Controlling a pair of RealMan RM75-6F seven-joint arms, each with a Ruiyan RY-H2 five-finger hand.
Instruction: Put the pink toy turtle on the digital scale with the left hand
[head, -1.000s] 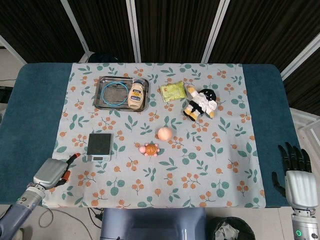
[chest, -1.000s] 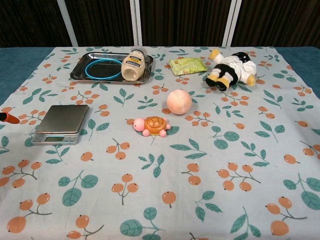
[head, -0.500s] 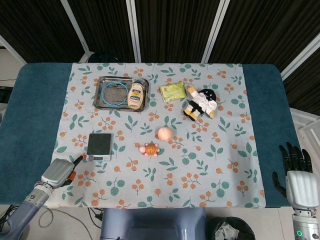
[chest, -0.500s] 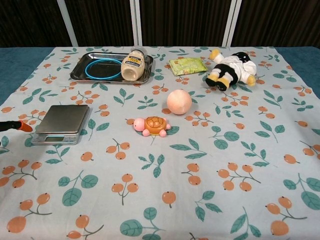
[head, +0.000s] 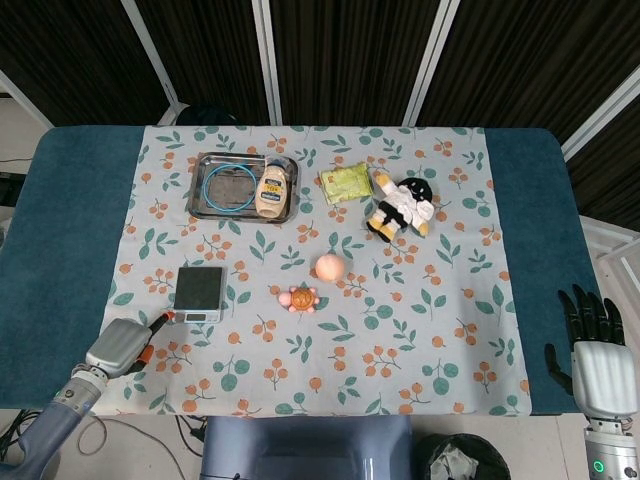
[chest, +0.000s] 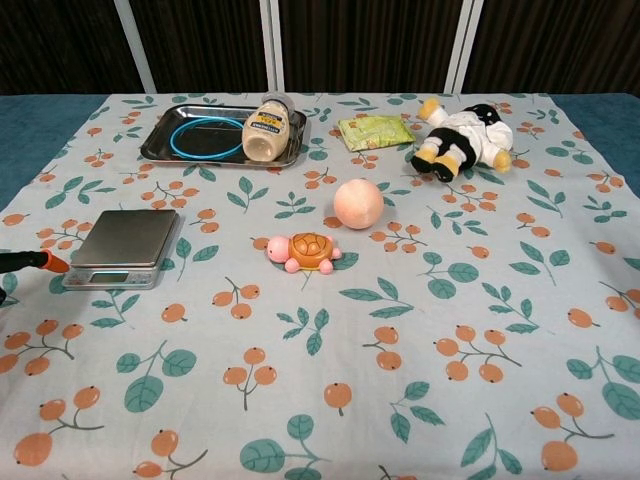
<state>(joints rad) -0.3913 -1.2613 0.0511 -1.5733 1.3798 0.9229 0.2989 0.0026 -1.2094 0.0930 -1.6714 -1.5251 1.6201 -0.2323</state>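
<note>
so far the grasp has not begun. pink toy turtle with an orange shell (chest: 304, 252) lies on the leaf-and-berry printed tablecloth (chest: 480, 330), to the right of the square silver digital scale (chest: 122, 247) and well apart from it. left hand (head: 122, 343) sits at the near corner of the scale, just beside it, holding nothing; only an orange-tipped fingertip (chest: 48, 263) shows in the chest view, so i cannot tell whether the fingers are spread or curled. right hand (head: 593, 345) is far to the right of the scale, off the cloth, fingers apart and empty.

risks, as judgement:
- the scale lies between the left hand and the turtle. a low, straight reach could knock or drag the scale; it looks light.
- the turtle is small, rounded and low. a grip from above may squeeze it out sideways or bunch the cloth.
- round peach-coloured ball (chest: 358, 203) sits just behind the turtle, further from the scale. a brushed ball would roll.
- placing off-centre on the platform could let the turtle slide off.

others, all beyond the scale: steel tray (chest: 165, 145) holding a blue ring (chest: 206, 136) and a cream squeeze bottle (chest: 265, 130); green snack packet (chest: 374, 132); black-and-white plush doll (chest: 462, 137). none blocks the reach.
</note>
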